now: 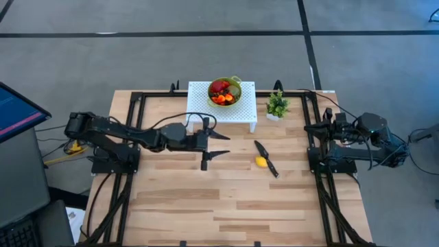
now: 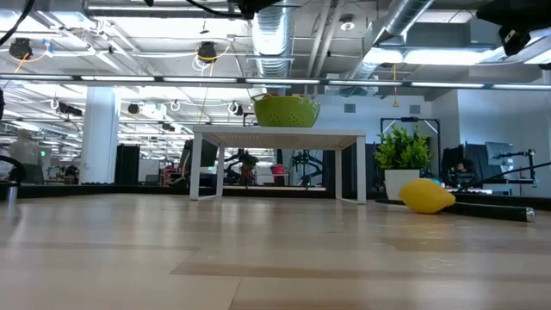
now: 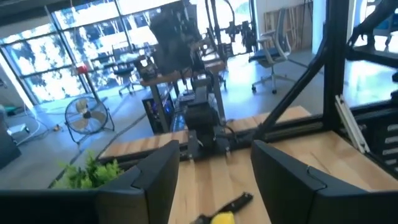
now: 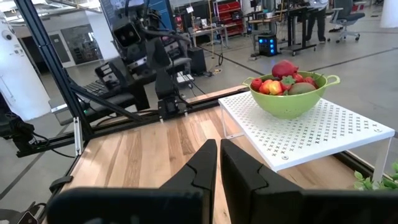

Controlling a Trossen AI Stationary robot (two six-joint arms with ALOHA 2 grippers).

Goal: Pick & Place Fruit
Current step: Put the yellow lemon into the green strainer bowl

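We see a black knife (image 1: pixel 266 158) on the wood table (image 1: pixel 206 206), a potted plant (image 1: pixel 277 105) beside the white perforated stand (image 1: pixel 248 110).

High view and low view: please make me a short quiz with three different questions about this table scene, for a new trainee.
1. True or false: the small yellow toy lemon lies inside the green plastic colander bowl.
2. What stands under the bowl? A) the white perforated metal riser shelf B) the bare light wooden table C) the small green potted plant
3. Fill in: the black knife lies right beside the ____.

Key:
1. False. It lies on the table.
2. A.
3. Lemon. They seem to touch, though the contact is not clear. The left hand hovers open nearby, while the right hand waits shut at the table's right edge.
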